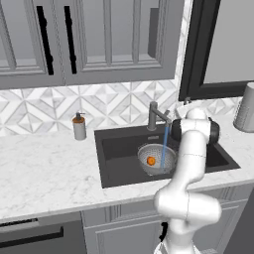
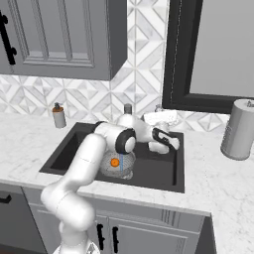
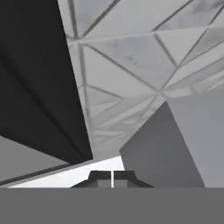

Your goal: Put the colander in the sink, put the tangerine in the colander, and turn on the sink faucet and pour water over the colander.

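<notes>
Grey soap dispenser (image 1: 79,127) left of sink (image 1: 115,149); canister (image 2: 237,130) right.

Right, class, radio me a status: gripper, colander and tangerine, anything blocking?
Gripper shut, empty, up by the backsplash. Tangerine in colander, colander in sink. Faucet running, water hitting colander. Nothing blocking.

White marble counter (image 1: 44,168) bearing soap dispenser (image 1: 79,126), grey canister (image 2: 238,129), dark inset sink (image 1: 111,149).
</notes>
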